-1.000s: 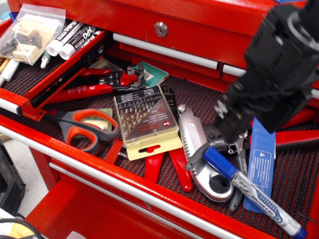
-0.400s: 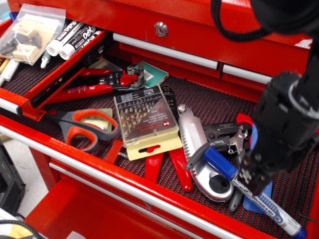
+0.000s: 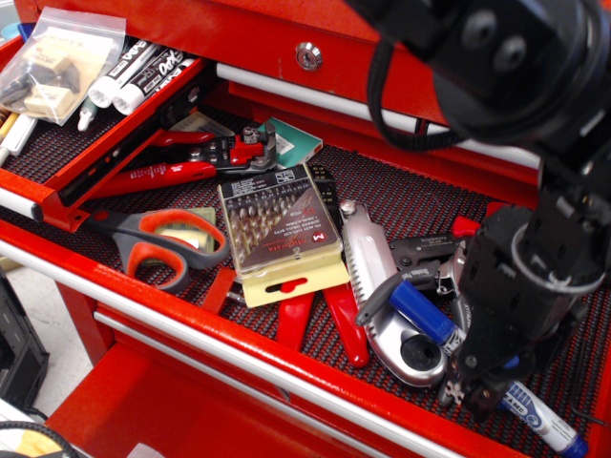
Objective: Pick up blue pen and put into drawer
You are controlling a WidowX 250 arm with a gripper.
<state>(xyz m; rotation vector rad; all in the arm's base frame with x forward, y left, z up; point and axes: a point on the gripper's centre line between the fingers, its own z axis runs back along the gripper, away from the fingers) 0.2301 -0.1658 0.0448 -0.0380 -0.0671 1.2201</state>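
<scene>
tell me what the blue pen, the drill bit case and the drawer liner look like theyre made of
Blue pen: likely plastic; the dark-blue cap is smooth with a soft sheen, and the white barrel carries printed lettering.
Drill bit case: seemingly clear hard plastic, since the gold-coloured bits show through a glossy lid.
Drawer liner: probably rubber or foam mesh; dark, matte, with a fine woven grid texture.

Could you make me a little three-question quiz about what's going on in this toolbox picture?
1. True or false: the blue pen already lies in the narrow upper drawer.
2. What is the gripper positioned over? A) orange-handled scissors B) blue pen C) drill bit case
3. Which object lies immediately left of the pen's cap?

Key:
1. False; it lies in the wide drawer among the tools.
2. B.
3. The silver utility knife.
</scene>
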